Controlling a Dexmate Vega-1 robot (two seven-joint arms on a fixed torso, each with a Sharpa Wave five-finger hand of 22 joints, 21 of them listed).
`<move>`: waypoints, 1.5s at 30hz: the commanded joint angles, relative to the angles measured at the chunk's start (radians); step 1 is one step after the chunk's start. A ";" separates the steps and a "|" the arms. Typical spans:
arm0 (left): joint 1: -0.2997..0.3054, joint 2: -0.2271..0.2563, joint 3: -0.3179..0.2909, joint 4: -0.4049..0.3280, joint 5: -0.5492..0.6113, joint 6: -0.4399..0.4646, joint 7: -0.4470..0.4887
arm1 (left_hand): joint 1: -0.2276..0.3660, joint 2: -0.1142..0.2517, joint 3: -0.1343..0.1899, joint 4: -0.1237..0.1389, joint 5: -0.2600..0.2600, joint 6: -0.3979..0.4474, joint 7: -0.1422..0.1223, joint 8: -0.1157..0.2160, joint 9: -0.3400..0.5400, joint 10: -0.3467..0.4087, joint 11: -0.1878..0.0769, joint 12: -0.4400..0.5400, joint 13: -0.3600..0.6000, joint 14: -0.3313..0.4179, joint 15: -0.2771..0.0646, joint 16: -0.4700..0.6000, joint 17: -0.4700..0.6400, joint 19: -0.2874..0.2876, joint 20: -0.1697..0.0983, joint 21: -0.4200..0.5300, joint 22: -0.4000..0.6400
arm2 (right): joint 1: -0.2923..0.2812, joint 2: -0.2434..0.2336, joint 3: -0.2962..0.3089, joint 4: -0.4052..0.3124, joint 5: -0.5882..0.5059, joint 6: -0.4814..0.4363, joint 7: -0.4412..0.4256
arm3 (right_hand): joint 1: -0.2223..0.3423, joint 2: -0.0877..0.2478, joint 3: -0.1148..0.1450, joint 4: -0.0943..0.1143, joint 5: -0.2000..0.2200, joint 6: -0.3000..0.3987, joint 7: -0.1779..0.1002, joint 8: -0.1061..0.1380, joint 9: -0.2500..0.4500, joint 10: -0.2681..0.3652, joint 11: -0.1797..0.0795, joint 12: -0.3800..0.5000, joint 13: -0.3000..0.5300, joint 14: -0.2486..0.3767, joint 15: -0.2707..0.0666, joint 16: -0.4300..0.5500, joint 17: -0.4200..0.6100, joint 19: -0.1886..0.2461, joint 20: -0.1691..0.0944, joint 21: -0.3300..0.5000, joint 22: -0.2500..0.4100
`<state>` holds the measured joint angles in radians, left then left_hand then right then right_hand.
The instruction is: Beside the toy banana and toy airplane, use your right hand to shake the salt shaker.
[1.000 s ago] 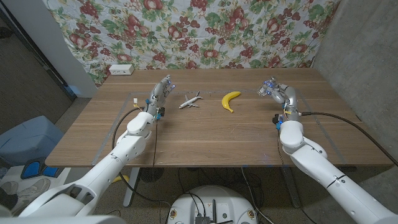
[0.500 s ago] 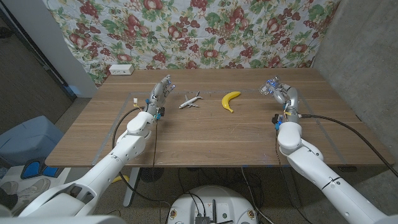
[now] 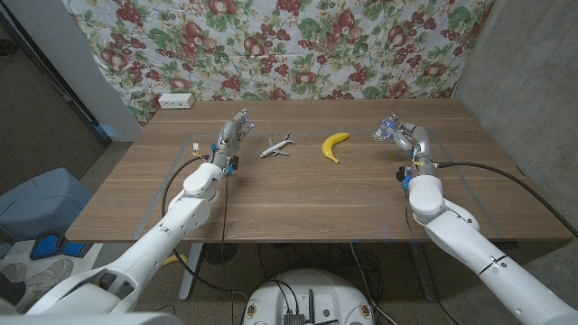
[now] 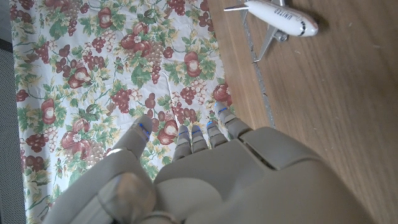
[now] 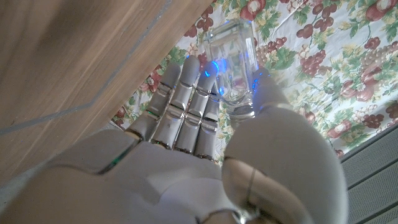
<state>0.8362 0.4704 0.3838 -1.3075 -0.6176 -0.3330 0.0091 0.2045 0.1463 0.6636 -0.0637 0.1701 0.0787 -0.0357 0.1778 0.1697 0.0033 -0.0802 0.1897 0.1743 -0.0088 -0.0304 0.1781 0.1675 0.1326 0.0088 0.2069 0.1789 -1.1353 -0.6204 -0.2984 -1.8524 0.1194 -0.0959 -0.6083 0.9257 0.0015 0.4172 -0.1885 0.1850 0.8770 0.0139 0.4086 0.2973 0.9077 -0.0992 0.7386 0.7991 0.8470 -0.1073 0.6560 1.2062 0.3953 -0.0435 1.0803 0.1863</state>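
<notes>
Table scene same; right robot hand w/ salt shaker shifted slightly left vs 0.5s ago.

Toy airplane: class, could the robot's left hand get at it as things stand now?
Probably yes. The left hand holds nothing and sits beside the airplane, with only bare table between them. The banana lies on the airplane's far side, out of the way.
</notes>
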 commanded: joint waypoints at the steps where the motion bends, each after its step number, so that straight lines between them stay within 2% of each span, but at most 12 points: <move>1: 0.007 0.004 -0.003 -0.007 -0.003 -0.003 0.000 | 0.011 0.038 0.000 0.003 0.006 0.011 0.000 0.002 0.003 0.002 0.002 0.002 0.004 0.005 -0.029 0.003 0.004 0.009 0.000 0.000 0.004 | 0.003 -0.063 -0.008 -0.051 0.023 -0.092 0.076 | 0.130 0.121 0.033 0.034 0.007 0.104 -0.076 0.020 0.078 0.039 -0.050 -0.001 0.007 0.003 -0.108 -0.003 0.003 -0.007 -0.043 0.005 0.000; 11: 0.003 0.004 -0.004 -0.001 -0.005 -0.005 -0.006 | 0.011 0.038 0.000 0.003 0.006 0.011 0.000 0.002 0.003 0.002 0.001 0.002 0.004 0.005 -0.029 0.002 0.003 0.009 0.000 0.000 0.004 | 0.009 -0.066 -0.018 -0.055 0.023 -0.107 0.069 | 0.130 0.120 0.033 0.033 0.008 0.104 -0.076 0.019 0.081 0.041 -0.050 -0.003 0.006 0.003 -0.108 -0.004 0.003 -0.009 -0.043 0.011 -0.001; 20: 0.008 0.005 -0.004 -0.006 -0.006 -0.006 -0.006 | 0.011 0.039 0.001 0.003 0.006 0.011 0.001 0.002 0.003 0.001 0.003 0.002 0.004 0.005 -0.029 0.003 0.003 0.009 0.000 0.001 0.004 | 0.000 -0.054 -0.017 -0.047 0.011 -0.073 0.036 | 0.129 0.120 0.032 0.035 0.009 0.106 -0.074 0.019 0.081 0.041 -0.049 -0.004 0.006 0.005 -0.108 -0.005 0.003 -0.012 -0.044 0.014 -0.001; 35: 0.027 0.013 -0.009 -0.029 -0.005 -0.005 0.005 | 0.011 0.039 0.000 0.003 0.006 0.011 0.001 0.002 0.003 0.002 0.004 0.002 0.004 0.006 -0.030 0.003 0.003 0.009 0.000 0.000 0.004 | -0.036 0.051 0.004 -0.020 -0.020 0.005 -0.115 | 0.130 0.121 0.033 0.034 0.009 0.107 -0.073 0.016 0.081 0.044 -0.048 -0.006 0.003 0.009 -0.108 -0.004 0.004 -0.011 -0.044 0.021 -0.002; 39: 0.027 0.013 -0.010 -0.026 -0.007 -0.008 0.001 | 0.011 0.039 0.001 0.004 0.006 0.011 0.002 0.002 0.003 0.002 0.002 0.002 0.004 0.006 -0.028 0.003 0.004 0.009 0.000 0.000 0.004 | -0.037 0.108 0.010 -0.002 -0.018 0.031 -0.173 | 0.132 0.121 0.033 0.033 0.009 0.109 -0.073 0.015 0.081 0.046 -0.045 -0.006 0.002 0.012 -0.108 -0.002 0.005 -0.009 -0.043 0.024 -0.002; 45: 0.025 0.013 -0.012 -0.022 -0.008 -0.011 0.000 | 0.011 0.039 0.001 0.004 0.006 0.011 0.001 0.002 0.003 0.002 0.003 0.002 0.004 0.005 -0.029 0.002 0.004 0.009 0.000 0.000 0.004 | -0.035 0.140 0.016 0.007 -0.009 0.039 -0.194 | 0.134 0.121 0.033 0.032 0.009 0.109 -0.071 0.015 0.082 0.051 -0.047 -0.007 -0.001 0.015 -0.109 0.000 0.005 -0.008 -0.042 0.026 -0.003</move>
<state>0.8592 0.4816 0.3749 -1.3310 -0.6235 -0.3399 0.0105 0.2044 0.1463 0.6636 -0.0637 0.1700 0.0788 -0.0357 0.1778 0.1697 0.0033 -0.0802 0.1897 0.1743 -0.0089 -0.0304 0.1781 0.1677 0.1326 0.0087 0.2069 0.1789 -1.1656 -0.5547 -0.2938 -1.8656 0.1075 -0.0892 -0.7296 0.9257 0.0015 0.4172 -0.1885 0.1885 0.8770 0.0138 0.4086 0.2972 0.9077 -0.0991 0.7337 0.8005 0.8544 -0.1073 0.6533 1.2062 0.3854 -0.0393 1.1004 0.1813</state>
